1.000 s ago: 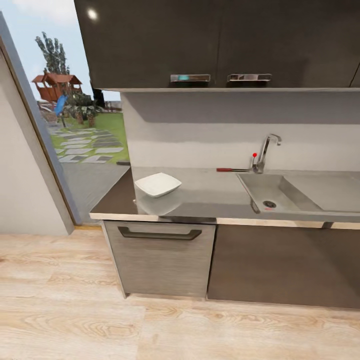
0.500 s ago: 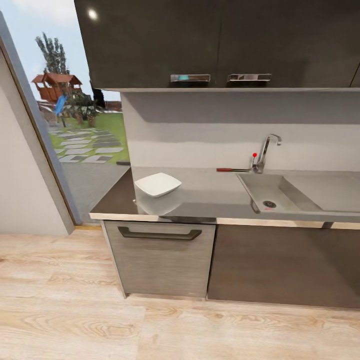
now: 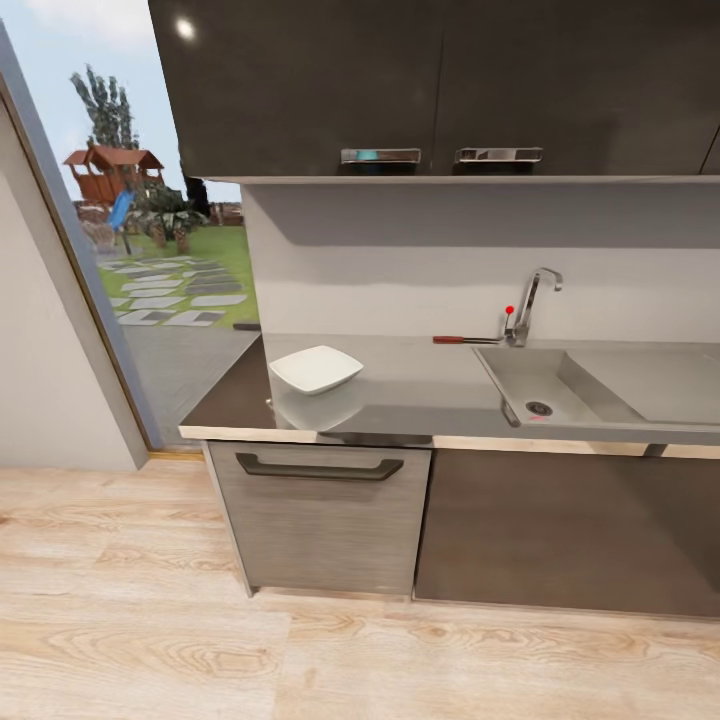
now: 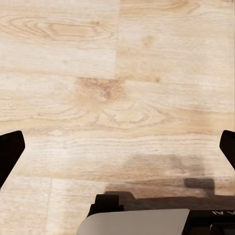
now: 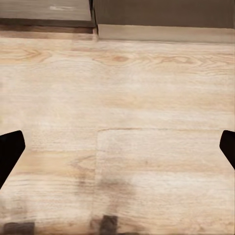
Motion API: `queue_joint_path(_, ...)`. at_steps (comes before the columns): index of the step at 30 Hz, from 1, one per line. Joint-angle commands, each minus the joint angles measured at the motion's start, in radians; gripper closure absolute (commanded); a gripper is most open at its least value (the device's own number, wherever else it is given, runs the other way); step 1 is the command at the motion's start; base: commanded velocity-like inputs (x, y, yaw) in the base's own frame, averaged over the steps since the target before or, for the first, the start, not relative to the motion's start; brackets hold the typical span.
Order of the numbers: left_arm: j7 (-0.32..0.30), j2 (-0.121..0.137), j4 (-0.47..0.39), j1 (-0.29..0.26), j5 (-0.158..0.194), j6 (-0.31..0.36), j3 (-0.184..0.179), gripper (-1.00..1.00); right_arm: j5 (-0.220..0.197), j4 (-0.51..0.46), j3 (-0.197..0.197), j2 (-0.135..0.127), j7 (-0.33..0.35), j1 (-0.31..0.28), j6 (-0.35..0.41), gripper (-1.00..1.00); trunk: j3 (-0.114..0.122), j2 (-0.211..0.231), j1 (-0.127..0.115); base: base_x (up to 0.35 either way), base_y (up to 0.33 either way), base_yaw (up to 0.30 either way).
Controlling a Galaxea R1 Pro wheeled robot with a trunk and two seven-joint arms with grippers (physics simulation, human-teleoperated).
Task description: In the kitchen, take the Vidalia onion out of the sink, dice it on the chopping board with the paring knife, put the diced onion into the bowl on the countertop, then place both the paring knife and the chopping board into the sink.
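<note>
Here both tools gape empty over floor (image 4: pixel 117 73); bowl (image 3: pixel 316 369) left of sink (image 3: pixel 540 385).

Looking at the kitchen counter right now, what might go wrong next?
The steel sink basin looks bare, with no onion seen, so the search may stall. The red-handled paring knife lies close behind the sink by the chrome faucet, an awkward reach. The white square bowl sits near the countertop's left end and could get knocked.

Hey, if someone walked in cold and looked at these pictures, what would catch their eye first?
Probably the white bowl sitting alone on the grey countertop, left of the sink. Next, the red-handled paring knife lying by the faucet, and the bright garden beyond the doorway on the left.
</note>
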Motion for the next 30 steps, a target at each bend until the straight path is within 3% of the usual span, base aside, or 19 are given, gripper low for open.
queue_joint_path(1, 0.0, 0.0, -0.001, 0.0, 0.0, -0.007, 0.001, -1.0, 0.001, -0.001, 0.001, 0.0, -0.005, 0.006, -0.002, -1.0, -0.001, 0.0, 0.0, 0.0, 0.0, 0.0)
queue_joint_path(10, 0.0, 0.0, 0.0, 0.001, 0.0, -0.016, 0.002, -1.0, 0.0, -0.001, 0.001, 0.0, -0.005, 0.057, -0.002, -1.0, -0.001, 0.0, 0.0, 0.0, 0.0, 0.0)
queue_joint_path(19, 0.0, 0.0, 0.0, 0.001, 0.0, -0.016, 0.002, -1.0, 0.0, -0.001, 0.0, 0.0, -0.005, 0.06, -0.003, -1.0, -0.001, 0.0, 0.0, 0.0, 0.0, 0.0)
queue_joint_path(30, 0.0, 0.0, 0.007, 0.0, 0.0, -0.016, 0.003, -1.0, 0.0, -0.001, 0.0, 0.0, -0.005, 0.06, -0.004, -1.0, 0.034, 0.077, -0.042, 0.0, 0.0, 0.0)
